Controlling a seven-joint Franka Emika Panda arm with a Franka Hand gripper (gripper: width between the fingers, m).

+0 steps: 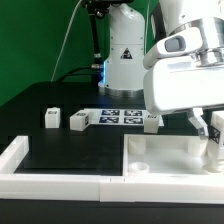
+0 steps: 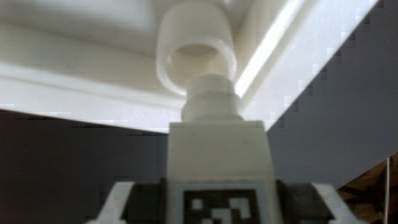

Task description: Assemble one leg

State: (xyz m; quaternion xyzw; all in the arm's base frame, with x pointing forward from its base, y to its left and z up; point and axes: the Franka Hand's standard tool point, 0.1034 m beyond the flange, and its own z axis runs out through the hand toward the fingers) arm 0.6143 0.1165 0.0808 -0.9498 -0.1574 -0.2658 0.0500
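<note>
Step in hand, by my judgement: seating one leg into the square panel. The end effector is pinching the leg. In the wrist view the leg fills the centre of the picture with its marker tag facing the camera, and its narrow stub points straight at a rounded socket on the square panel. The stub appears to meet the mouth of that socket, but I cannot tell whether it has entered or only touches the rim. In the exterior view this happens at the panel's corner on the exterior view's right, and the held leg itself partly hides the joint there. The arm reaches in from above on the exterior view's right with its wrist pointing down, so the leg stands roughly upright over the panel. The next move, as I read it, calls for keeping the stub in line with the socket, pressing down lightly and turning the leg to drive it home. A tilted start would risk a jam or would push the panel sideways. Three spare legs rest on the black surface, well apart from the work. Two lie toward the exterior view's left, and one lies just beside the marker board. None of them is touched.
</note>
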